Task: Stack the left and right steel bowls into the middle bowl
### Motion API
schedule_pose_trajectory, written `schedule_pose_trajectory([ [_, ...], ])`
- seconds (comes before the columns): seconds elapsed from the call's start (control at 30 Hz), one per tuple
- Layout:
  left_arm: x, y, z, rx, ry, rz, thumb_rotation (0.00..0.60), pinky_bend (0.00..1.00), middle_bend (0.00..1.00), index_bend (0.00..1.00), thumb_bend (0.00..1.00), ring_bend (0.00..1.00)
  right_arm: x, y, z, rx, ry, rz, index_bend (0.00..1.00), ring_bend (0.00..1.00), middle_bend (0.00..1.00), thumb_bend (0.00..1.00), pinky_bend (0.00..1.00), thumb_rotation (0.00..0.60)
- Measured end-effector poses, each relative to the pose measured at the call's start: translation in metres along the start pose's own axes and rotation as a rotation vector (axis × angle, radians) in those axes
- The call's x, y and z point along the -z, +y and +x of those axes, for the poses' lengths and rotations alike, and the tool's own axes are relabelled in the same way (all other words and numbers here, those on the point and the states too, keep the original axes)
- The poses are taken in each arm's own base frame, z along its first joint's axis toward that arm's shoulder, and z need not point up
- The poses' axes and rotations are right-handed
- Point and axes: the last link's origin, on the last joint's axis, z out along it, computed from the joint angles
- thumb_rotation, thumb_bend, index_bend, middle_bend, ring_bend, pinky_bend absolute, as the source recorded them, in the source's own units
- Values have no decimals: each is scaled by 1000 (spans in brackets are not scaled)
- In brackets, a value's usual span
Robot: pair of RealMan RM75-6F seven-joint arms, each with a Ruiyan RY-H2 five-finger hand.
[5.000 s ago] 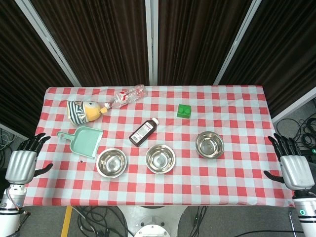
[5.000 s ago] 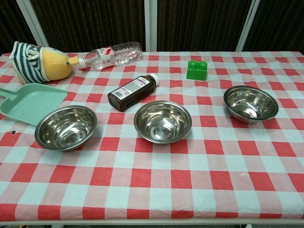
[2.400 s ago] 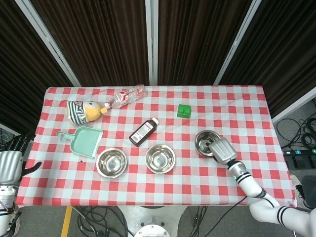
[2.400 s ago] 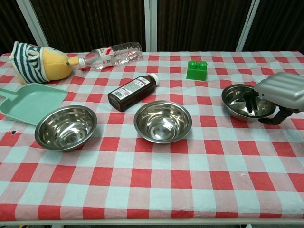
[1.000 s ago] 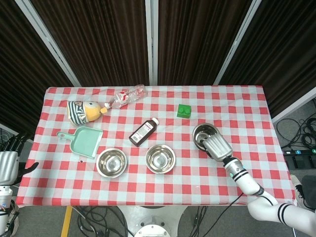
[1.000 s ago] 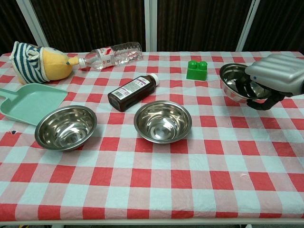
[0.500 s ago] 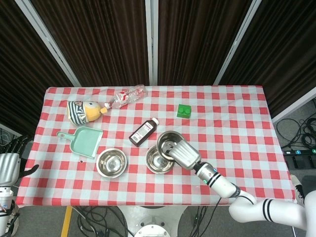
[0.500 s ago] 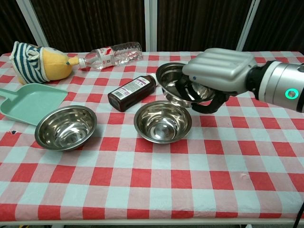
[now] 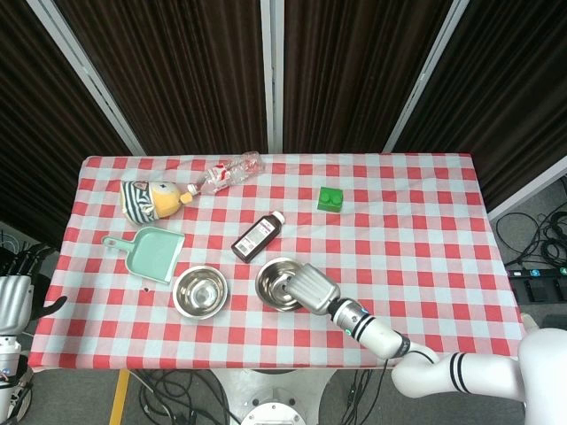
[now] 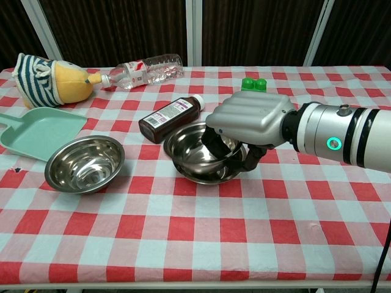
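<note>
My right hand (image 10: 247, 125) grips the right steel bowl (image 10: 186, 145) by its rim, fingers curled inside it. The bowl sits tilted in the middle steel bowl (image 10: 211, 176), shifted a little to the left, so only the middle bowl's near side shows. In the head view the held bowl (image 9: 275, 282) covers the middle one, with the right hand (image 9: 312, 288) at its right rim. The left steel bowl (image 10: 84, 163) stands alone on the checked cloth, also seen as the left bowl (image 9: 200, 292). My left hand (image 9: 11, 301) hangs off the table's left edge, fingers spread, holding nothing.
A mint dustpan (image 10: 36, 131) lies left of the left bowl. A brown syrup bottle (image 10: 171, 117) lies just behind the bowls. Further back are a striped plush toy (image 10: 49, 76), a clear water bottle (image 10: 143, 68) and a green block (image 10: 256, 83).
My right hand has carried the right bowl from the table's right side onto the middle bowl. The left hand has barely moved.
</note>
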Motion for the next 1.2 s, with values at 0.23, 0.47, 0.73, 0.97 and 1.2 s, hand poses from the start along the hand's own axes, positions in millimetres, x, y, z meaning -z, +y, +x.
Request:
schedule_pose_trajectory([
  [0.23, -1, 1, 1, 2, 2, -4, 600, 289, 263, 260, 115, 211, 10, 9, 14, 14, -18, -11, 131, 847, 195, 0, 785, 600],
  [0.47, -3, 5, 1, 5, 3, -13, 600, 290, 263, 259, 114, 211, 51, 39, 42, 45, 14, -109, 118, 842, 220, 0, 784, 600],
  [0.73, -4, 15, -3, -2, -19, -52, 600, 289, 264, 259, 114, 211, 138, 91, 54, -40, 163, -408, 120, 108, 111, 0, 167, 600],
  [0.97, -4, 36, -9, -20, -71, -115, 600, 290, 263, 259, 115, 211, 224, 118, 30, -119, 215, -688, 20, 0, 0, 0, 0, 600],
  [1.2, 5, 62, -15, -26, -147, -173, 600, 292, 263, 259, 114, 211, 251, 122, 19, -178, 197, -733, 17, 0, 0, 0, 0, 600],
])
